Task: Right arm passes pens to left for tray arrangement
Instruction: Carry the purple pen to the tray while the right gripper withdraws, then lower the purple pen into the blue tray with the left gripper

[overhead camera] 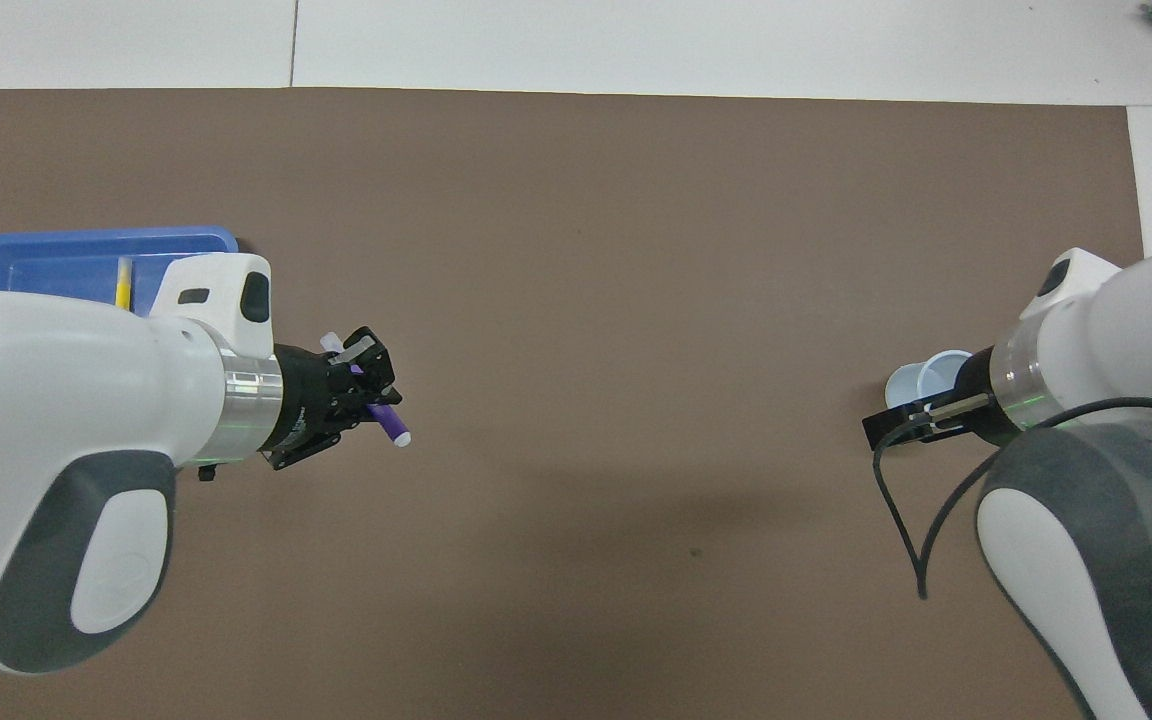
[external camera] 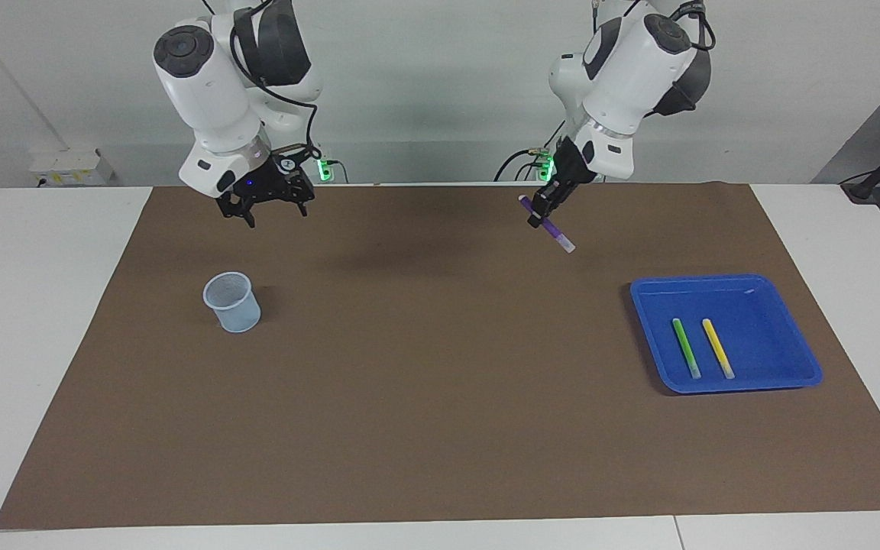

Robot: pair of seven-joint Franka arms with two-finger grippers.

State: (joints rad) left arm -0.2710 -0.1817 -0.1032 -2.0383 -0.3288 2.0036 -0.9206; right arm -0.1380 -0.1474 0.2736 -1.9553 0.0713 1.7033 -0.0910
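Tray (external camera: 780, 294): green pen (external camera: 686, 348), yellow pen (external camera: 717, 348); cup (external camera: 232, 302).

Seen from above: most of the blue tray (overhead camera: 86, 245) covered by the left arm (overhead camera: 86, 440), only the top of the yellow pen (overhead camera: 123, 288) peeking out, green pen hidden, plastic cup (overhead camera: 926, 378) half behind the right arm (overhead camera: 1106, 450)
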